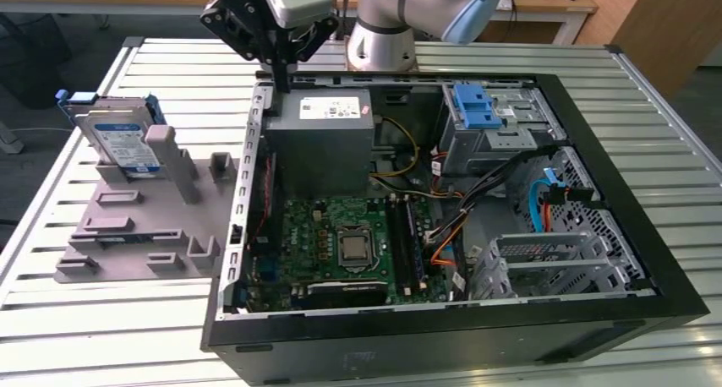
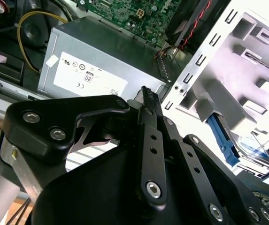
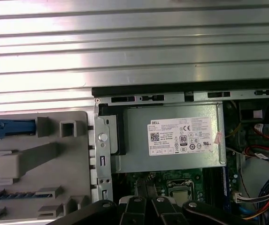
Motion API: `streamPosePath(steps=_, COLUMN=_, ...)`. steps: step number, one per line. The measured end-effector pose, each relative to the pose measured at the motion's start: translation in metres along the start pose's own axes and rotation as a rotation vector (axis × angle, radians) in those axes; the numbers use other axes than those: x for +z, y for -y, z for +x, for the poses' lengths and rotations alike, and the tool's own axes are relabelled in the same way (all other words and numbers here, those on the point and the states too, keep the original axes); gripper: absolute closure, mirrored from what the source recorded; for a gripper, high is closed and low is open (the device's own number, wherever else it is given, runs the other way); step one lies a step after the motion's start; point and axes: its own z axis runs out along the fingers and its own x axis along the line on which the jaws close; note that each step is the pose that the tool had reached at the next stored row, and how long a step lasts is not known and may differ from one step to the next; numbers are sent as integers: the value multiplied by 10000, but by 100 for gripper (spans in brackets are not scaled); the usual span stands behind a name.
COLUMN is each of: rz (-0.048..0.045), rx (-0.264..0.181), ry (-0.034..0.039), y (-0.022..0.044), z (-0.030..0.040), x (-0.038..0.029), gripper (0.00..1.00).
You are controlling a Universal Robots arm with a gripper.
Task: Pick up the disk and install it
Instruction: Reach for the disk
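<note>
Setting: robotics lab or workshop. Robot arm standing on slatted metal table; opened computer case lying beside grey fixture block; wooden desks showing behind.

Arm bent over, gripper aimed down, fingers pressed tgthr.

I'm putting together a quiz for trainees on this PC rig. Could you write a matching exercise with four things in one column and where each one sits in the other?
Things:
1. disk
2. hand
3. power supply
4. blue latch

Places:
A. on top of the metal cage
B. upright in the grey holder, outside the case
C. over the case's wall, holding nothing
D. inside the case, a grey box with a white label

Pairs: 1-B; 2-C; 3-D; 4-A
</note>
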Motion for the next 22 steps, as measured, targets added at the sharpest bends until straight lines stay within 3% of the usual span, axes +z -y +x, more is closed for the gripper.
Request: streamPosePath(steps=22, rz=1, rx=-1, ry=-7, y=8, z=186, x=8, gripper=89)
